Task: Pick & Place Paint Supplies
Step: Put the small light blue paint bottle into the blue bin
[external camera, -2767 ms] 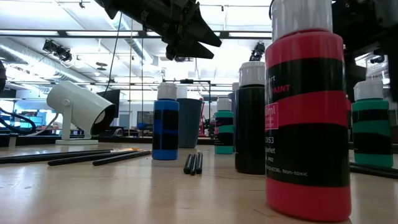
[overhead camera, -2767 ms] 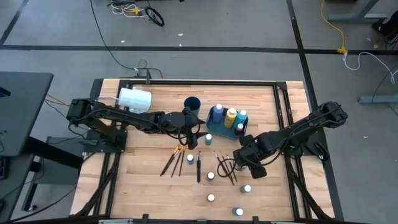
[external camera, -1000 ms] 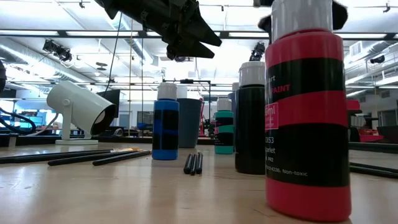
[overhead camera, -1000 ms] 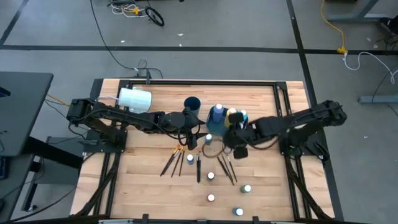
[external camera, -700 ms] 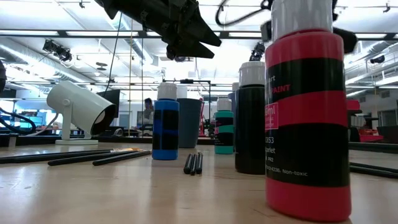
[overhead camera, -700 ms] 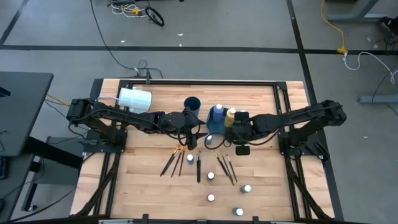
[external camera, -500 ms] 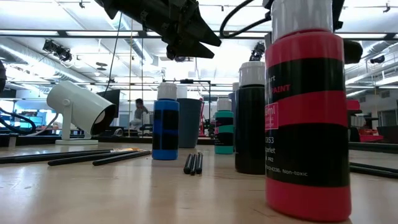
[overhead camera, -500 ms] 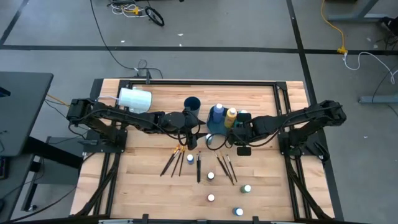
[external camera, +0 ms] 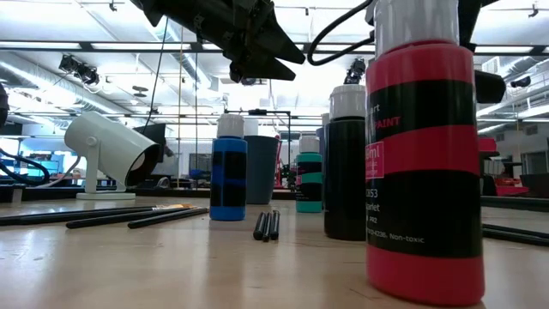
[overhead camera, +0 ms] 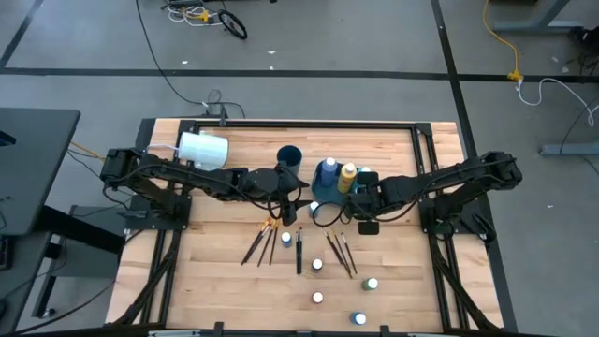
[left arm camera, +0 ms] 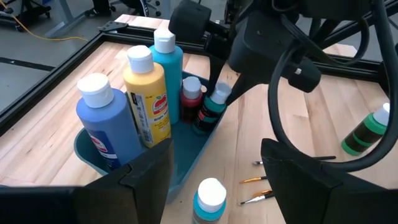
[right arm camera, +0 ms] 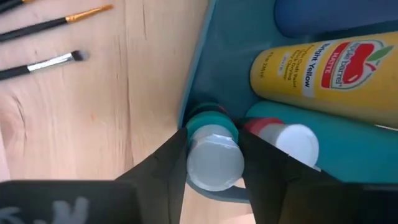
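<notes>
Where it hovered outside earlier, right end effector [right arm camera: 211, 155] now loosely around teal bottle [right arm camera: 214, 158] in tray [right arm camera: 199, 81].

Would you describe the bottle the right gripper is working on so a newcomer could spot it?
Find the teal tray mid-table, holding tall blue, yellow and teal bottles. At the tray's end away from the blue bottle, the right gripper straddles a small teal bottle. Its neighbour, the small red bottle, has no gripper over it.

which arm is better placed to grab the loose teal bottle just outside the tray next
Left. Its open gripper hangs right over that teal bottle, while the right gripper is at a small bottle in the tray.
</notes>
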### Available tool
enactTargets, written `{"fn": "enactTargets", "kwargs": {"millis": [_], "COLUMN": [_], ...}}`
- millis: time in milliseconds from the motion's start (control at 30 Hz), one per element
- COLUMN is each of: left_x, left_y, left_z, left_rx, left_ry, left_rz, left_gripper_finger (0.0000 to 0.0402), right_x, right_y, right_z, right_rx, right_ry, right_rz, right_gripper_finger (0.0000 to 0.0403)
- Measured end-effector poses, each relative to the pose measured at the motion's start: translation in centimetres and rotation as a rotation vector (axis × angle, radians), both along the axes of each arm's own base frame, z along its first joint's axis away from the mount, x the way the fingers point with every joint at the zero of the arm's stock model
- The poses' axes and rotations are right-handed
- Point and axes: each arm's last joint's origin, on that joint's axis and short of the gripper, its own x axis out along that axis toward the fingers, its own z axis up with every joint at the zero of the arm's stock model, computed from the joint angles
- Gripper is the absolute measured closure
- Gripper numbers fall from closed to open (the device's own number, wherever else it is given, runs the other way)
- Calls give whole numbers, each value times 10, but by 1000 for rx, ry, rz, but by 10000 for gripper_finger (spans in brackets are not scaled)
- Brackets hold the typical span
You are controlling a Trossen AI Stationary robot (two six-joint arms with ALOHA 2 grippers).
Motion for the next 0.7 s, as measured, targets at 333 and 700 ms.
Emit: {"fn": "enactTargets", "kwargs": {"millis": [333,700], "left_x": [0,0], "left_y": [0,0], "left_z": [0,0], "left_rx": [0,0], "left_ry": [0,-1], "left_rz": [0,0], "left_gripper_finger": [152,152], "right_x": [0,4], "right_y": [-1,0], "right_z": [-2,14], "right_rx": [-29,-33], "right_ry": [28,32], "right_rz": [78,97], "right_gripper_finger": [237,213]}}
